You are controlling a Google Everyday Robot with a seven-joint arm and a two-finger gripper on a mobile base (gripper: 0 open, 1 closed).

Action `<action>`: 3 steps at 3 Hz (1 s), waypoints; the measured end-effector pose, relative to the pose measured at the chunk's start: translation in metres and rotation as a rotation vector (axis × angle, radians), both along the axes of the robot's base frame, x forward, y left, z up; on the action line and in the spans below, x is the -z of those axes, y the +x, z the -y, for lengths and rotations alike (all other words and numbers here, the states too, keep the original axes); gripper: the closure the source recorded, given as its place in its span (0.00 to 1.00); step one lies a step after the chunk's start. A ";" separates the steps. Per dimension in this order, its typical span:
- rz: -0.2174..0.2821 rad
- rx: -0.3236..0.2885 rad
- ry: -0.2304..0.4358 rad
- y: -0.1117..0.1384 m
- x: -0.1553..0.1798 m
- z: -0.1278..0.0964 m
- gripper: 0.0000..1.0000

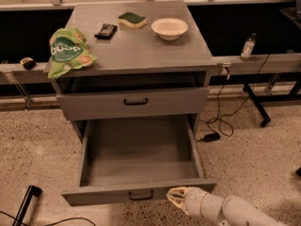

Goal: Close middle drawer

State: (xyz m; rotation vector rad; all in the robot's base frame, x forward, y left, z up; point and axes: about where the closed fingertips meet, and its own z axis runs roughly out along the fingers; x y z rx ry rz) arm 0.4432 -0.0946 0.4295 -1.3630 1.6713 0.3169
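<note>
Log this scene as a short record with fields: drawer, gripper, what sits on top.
drawer: long grey middle drawer pulled far out, nothing visible inside
gripper: cream gripper low in view, at that drawer front's right end; contact unclear
above it: grey top drawer with black handle, nearly in
items: on the grey cabinet top, a green snack bag, small black packet, green-and-yellow sponge, white bowl

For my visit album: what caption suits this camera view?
Gripper at the front right corner of the open middle drawer; chip bag, sponge and bowl on the cabinet top.
</note>
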 end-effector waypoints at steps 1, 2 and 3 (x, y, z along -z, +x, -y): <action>0.000 0.000 0.000 0.000 0.000 0.000 1.00; 0.019 -0.012 -0.007 0.011 0.005 -0.003 1.00; 0.036 -0.009 -0.016 0.029 0.009 -0.006 1.00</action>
